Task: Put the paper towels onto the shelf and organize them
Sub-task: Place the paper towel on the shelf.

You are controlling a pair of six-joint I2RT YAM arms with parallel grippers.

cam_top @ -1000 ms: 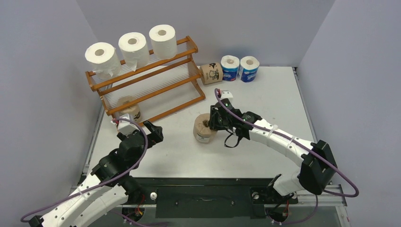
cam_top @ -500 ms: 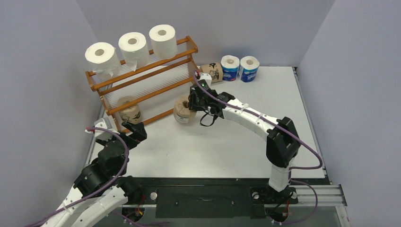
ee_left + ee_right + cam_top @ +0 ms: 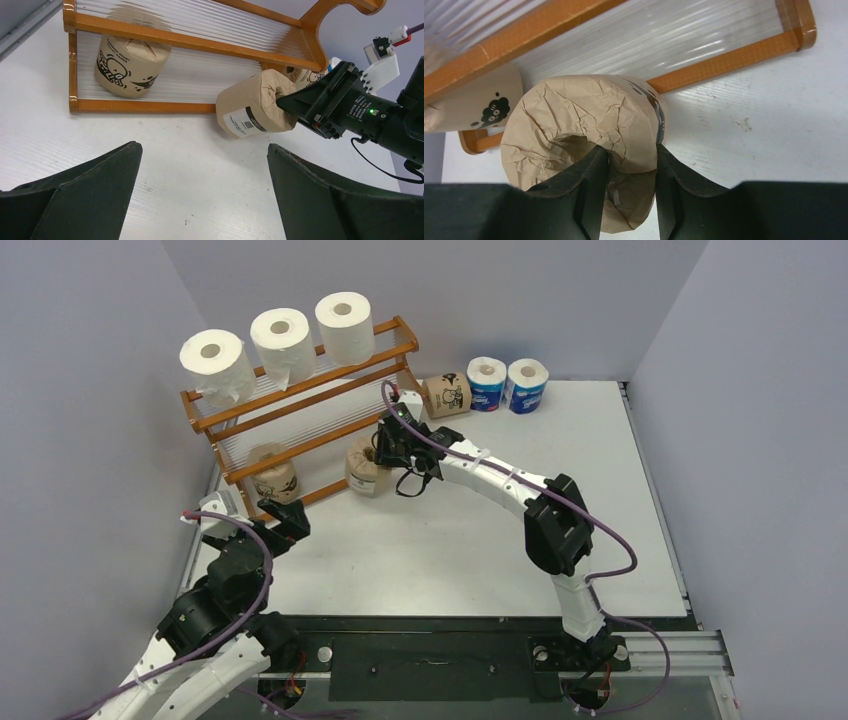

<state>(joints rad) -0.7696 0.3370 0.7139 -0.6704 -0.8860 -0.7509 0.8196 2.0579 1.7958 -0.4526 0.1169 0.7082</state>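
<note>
— Carried across the desk (image 3: 450, 550), the brown roll (image 3: 252, 107) is now by the shelf (image 3: 150, 35)'s bottom rail?
— Yes: crumpled wrap, black band, right fingers (image 3: 591, 195) pinching its wall. Left fingers (image 3: 75, 195) spread wide, empty.

The shelf (image 3: 140, 106) is orange-brown, with white rolls (image 3: 280, 335), brown rolls (image 3: 252, 105) (black-printed); blue-and-white rolls (image 3: 487, 385) stand to its right.

Robot lab test cell.
Bare white table (image 3: 600, 500) boxed in by plain grey panels (image 3: 760, 390); cabled left arm (image 3: 225, 585) and right arm (image 3: 500, 485) bolted to a metal rail (image 3: 690, 645) at its near edge.
</note>
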